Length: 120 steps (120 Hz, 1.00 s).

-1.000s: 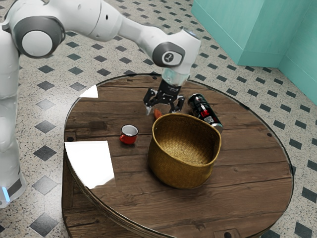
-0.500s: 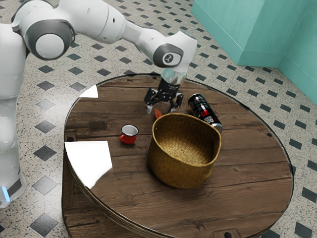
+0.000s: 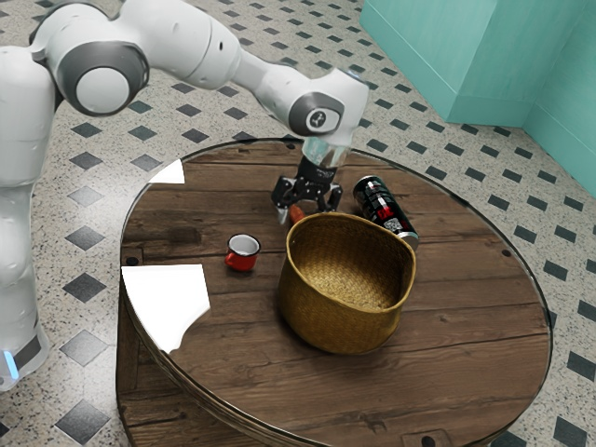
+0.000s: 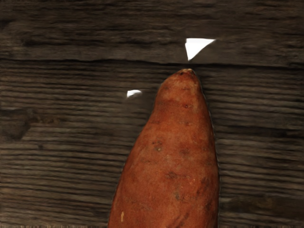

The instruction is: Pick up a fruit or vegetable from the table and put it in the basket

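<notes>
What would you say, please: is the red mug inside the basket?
No, the red mug stands on the table, beside the basket.

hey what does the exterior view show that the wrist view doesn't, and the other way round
Exterior view: the white and gray arm with its open hand, the woven basket, the red mug, the black can lying on its side, the tiled floor and the teal wall.

Wrist view: close detail of the sweet potato, its spotted skin and tapered tip.

Both: the sweet potato, the wooden tabletop and bright white patches.
</notes>
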{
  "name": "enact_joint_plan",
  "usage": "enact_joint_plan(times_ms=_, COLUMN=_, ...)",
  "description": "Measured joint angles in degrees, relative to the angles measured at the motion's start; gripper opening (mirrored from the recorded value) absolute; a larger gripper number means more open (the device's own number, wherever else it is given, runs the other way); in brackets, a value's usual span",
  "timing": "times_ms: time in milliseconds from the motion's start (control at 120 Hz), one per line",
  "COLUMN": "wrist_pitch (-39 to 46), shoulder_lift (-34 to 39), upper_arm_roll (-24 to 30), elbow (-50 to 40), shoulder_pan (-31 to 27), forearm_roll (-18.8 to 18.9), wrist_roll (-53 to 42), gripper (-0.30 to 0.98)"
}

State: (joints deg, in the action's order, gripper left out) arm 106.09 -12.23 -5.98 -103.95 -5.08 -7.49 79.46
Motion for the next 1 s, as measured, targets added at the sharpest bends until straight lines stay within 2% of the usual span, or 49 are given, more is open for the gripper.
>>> enact_joint_plan(times_ms=192, wrist_pitch=0.08, shoulder_lift=-0.11, upper_arm_roll=-0.07, elbow=0.09, shoulder_pan=-0.02, forearm_roll=-0.81, wrist_roll=-0.18, gripper=0.31)
enact_joint_plan(times_ms=292, wrist_pitch=0.07, shoulder_lift=-0.11, upper_arm_roll=-0.08, elbow=0.17, shoulder_pan=0.02, forearm_roll=-0.92, wrist_roll=-0.21, gripper=0.20)
enact_joint_plan(times_ms=467, wrist_pitch=-0.01, shoulder_lift=0.46, upper_arm_roll=-0.07, elbow=0.44, shoulder_pan=0.30, forearm_roll=-0.85, wrist_roll=-0.27, gripper=0.17)
enact_joint_plan(times_ms=592, wrist_pitch=-0.57, shoulder_lift=3.88, upper_arm_roll=0.00, elbow=0.41, shoulder_pan=0.92, forearm_roll=-0.50, wrist_roll=-0.05, gripper=0.17)
enact_joint_plan(times_ms=667, wrist_pitch=-2.14, shoulder_lift=7.10, upper_arm_roll=0.21, elbow=0.58, shoulder_pan=1.77, forearm_roll=0.66, wrist_roll=0.65, gripper=0.17)
enact_joint_plan(times_ms=750, wrist_pitch=-5.79, shoulder_lift=8.66, upper_arm_roll=0.80, elbow=5.61, shoulder_pan=3.71, forearm_roll=2.63, wrist_roll=2.25, gripper=0.17)
enact_joint_plan(times_ms=908, wrist_pitch=-13.53, shoulder_lift=8.39, upper_arm_roll=7.47, elbow=14.00, shoulder_pan=5.82, forearm_roll=6.71, wrist_roll=6.74, gripper=0.17)
enact_joint_plan(times_ms=1000, wrist_pitch=-16.38, shoulder_lift=5.07, upper_arm_roll=12.23, elbow=17.61, shoulder_pan=6.99, forearm_roll=8.12, wrist_roll=9.45, gripper=0.17)
